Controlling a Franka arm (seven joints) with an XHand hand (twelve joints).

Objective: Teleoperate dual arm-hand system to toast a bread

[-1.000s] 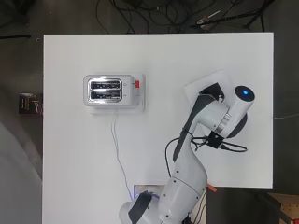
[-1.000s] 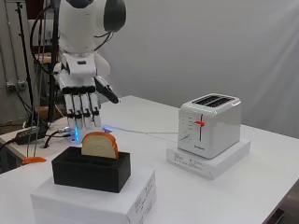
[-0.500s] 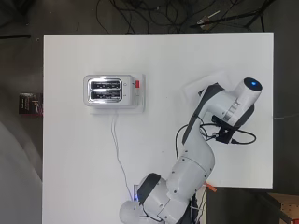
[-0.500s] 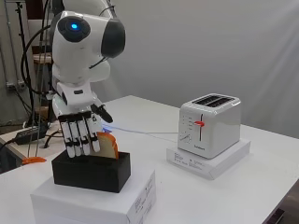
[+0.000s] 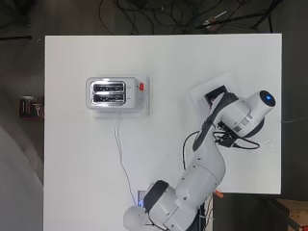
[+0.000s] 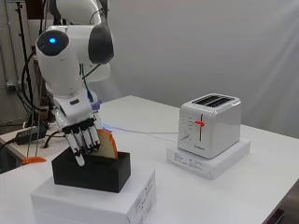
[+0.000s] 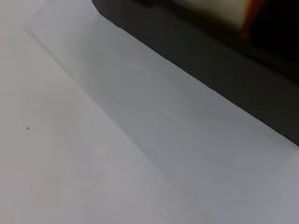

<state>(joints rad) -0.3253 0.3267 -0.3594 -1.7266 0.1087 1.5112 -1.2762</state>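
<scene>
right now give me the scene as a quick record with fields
hand: lowered at the bread slice, fingers pointing down against it; grasp not clear
bread slice: upright in the black holder
black holder: on a white box
toaster: on a white base, slots empty, red lever up
toaster cord: runs across the table toward the arm's base
table: white

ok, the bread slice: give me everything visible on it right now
The bread slice stands upright on edge in the black holder, which sits on a white box. It has a pale crumb face and an orange-brown crust along its rounded top; only the upper part shows above the holder's rim. The hand is lowered against its near face, fingers pointing down and hiding much of it. Whether the fingers actually pinch it cannot be told. The overhead view hides it under the arm.
</scene>
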